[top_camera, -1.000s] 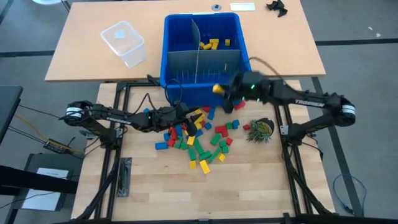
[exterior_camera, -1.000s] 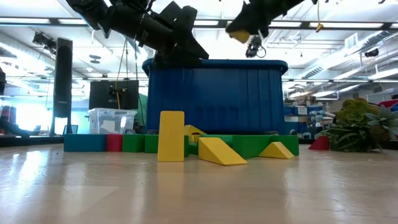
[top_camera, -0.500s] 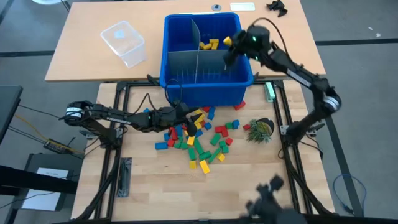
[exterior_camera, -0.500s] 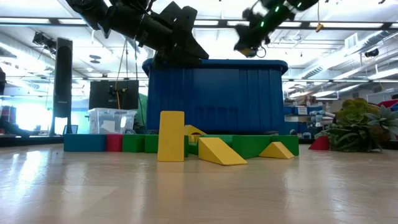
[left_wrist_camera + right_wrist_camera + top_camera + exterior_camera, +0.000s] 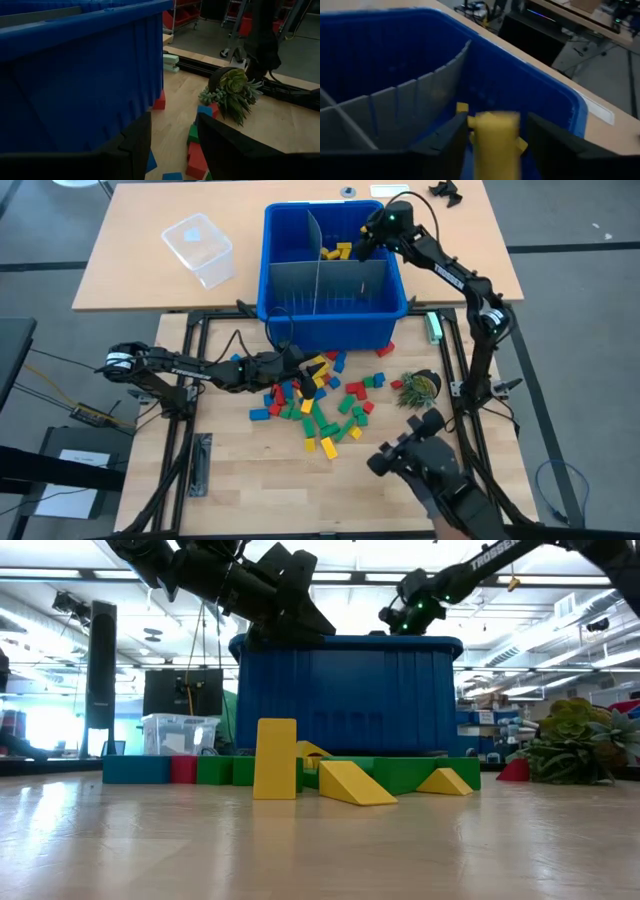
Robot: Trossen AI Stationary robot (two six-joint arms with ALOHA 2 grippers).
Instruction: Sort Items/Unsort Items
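Many small red, yellow, green and blue blocks [image 5: 320, 405] lie in a loose pile on the near table, in front of the blue bin [image 5: 275, 310]. Several yellow blocks [image 5: 340, 251] lie in a far compartment of the bin. My right gripper [image 5: 366, 242] hovers over the bin's far right part, open. A blurred yellow block [image 5: 495, 135] shows between its fingers, with a gap beside one finger. My left gripper [image 5: 172, 150] hangs open over the pile's far edge, close to the bin's near wall, with nothing between its fingers.
Grey slotted dividers [image 5: 330, 280] split the bin. A clear plastic tub [image 5: 200, 248] stands far left on the back table. A small potted plant [image 5: 418, 387] sits right of the pile. A dark blurred shape [image 5: 430, 470] reaches in at the near right.
My right gripper has swung from the bin's near right corner toward the table's far edge, carrying the yellow block, and now hangs over the bin's far right part. The pile has not moved.
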